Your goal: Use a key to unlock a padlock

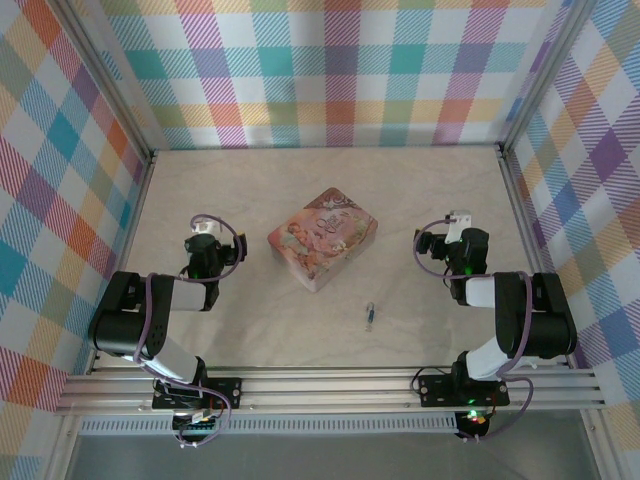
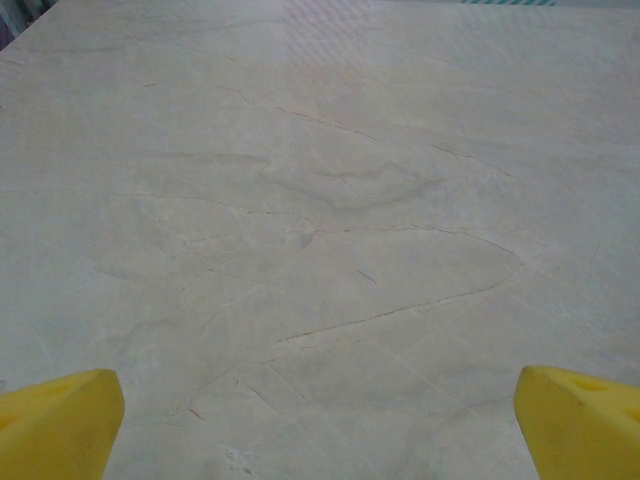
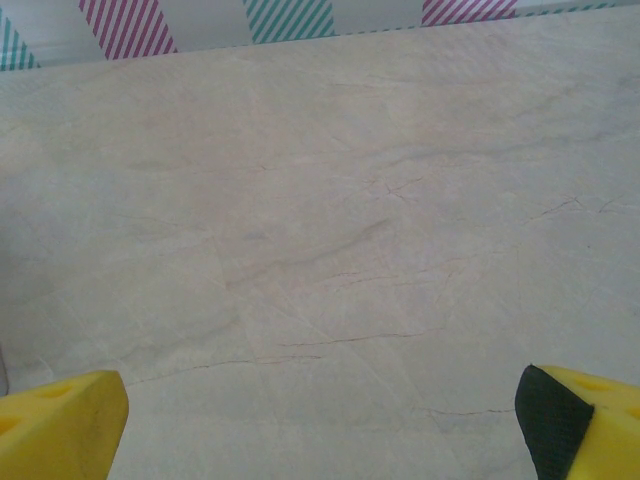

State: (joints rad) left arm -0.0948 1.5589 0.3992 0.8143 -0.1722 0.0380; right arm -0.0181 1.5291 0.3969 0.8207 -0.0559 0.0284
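Note:
A tiny dark blue-grey padlock (image 1: 370,315) with a thin metal part lies on the beige table, in front of the tin and between the two arms. At this size I cannot make out a separate key. My left gripper (image 1: 203,236) hangs left of the tin, well away from the padlock. In the left wrist view its yellow fingertips (image 2: 60,425) stand wide apart over bare table, so the left gripper (image 2: 320,425) is open and empty. My right gripper (image 1: 460,226) is right of the tin. Its fingertips (image 3: 60,420) are also spread, and the right gripper (image 3: 320,425) holds nothing.
A pink illustrated rectangular tin (image 1: 323,240) sits at the table's middle, turned at an angle. Plaid walls (image 1: 330,70) close the table on three sides. An aluminium rail (image 1: 330,385) carries the arm bases along the near edge.

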